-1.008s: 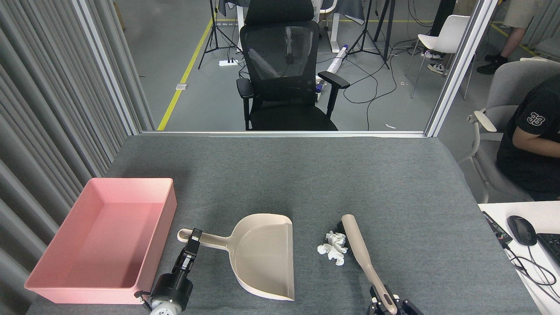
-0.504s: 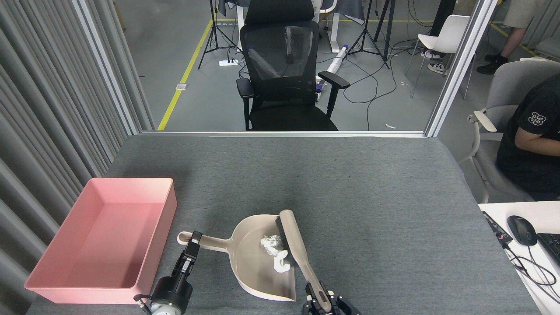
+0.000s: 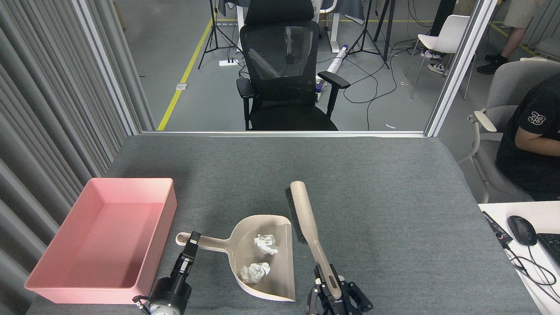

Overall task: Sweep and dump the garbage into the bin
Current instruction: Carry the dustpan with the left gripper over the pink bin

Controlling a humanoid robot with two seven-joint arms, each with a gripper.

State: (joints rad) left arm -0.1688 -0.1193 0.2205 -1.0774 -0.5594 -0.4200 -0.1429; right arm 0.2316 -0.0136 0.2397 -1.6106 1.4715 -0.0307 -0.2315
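Paper wads are sitting inside the dustpan now. A second ago they were lying on the gray table beside the brush. Half a second ago the brush was pushing them over the pan's edge. Now the brush is lifting up and away, with its bristles just past the pan's right side. So the sweeping part is looking done, and the dumping part is coming next, I think.

The right gripper is squeezing tight around the brush handle. The left gripper is pinching the dustpan handle near its end, and it has not moved.

Counting the garbage: two white wads are showing. One is resting near the middle of the pan, and the other is resting closer to the front. No wads are lying on the table.

One pink bin is waiting at the left, near the dustpan, and nothing is showing inside it yet. One dustpan and one brush are being used.
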